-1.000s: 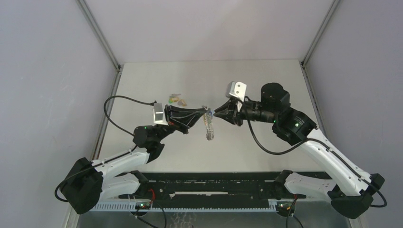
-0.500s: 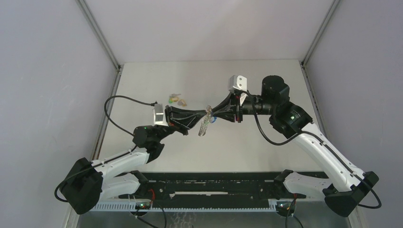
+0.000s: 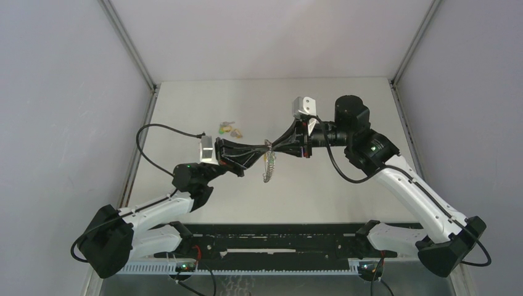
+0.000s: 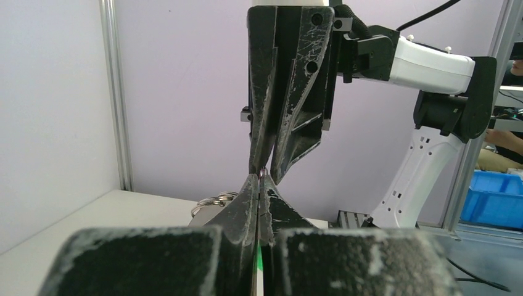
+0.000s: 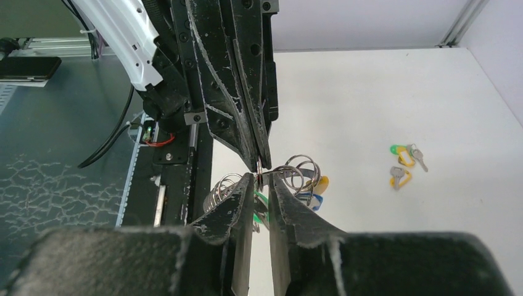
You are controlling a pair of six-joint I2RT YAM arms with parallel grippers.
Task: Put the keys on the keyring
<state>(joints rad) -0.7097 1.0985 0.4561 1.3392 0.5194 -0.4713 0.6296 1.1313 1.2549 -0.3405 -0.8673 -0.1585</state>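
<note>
Left fingers point(image 4: 242, 209) are pressed together on the keyring point(image 3: 268, 163), held in the air above the surface point(image 3: 321, 185); right fingers point(image 5: 229, 206) meet them tip to tip, almost closed, grip unclear; the ring looks light, stiff, slippery, best pinched across its wire; loose keys point(image 3: 229, 129) lie well apart; the surface's edges are far off.

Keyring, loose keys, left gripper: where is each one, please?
keyring point(image 3: 266, 168), top view, on its hanging lower part.
loose keys point(image 5: 404, 158), right wrist view, on one yellow head.
left gripper point(image 4: 259, 185), left wrist view, between its closed fingertips.
</note>
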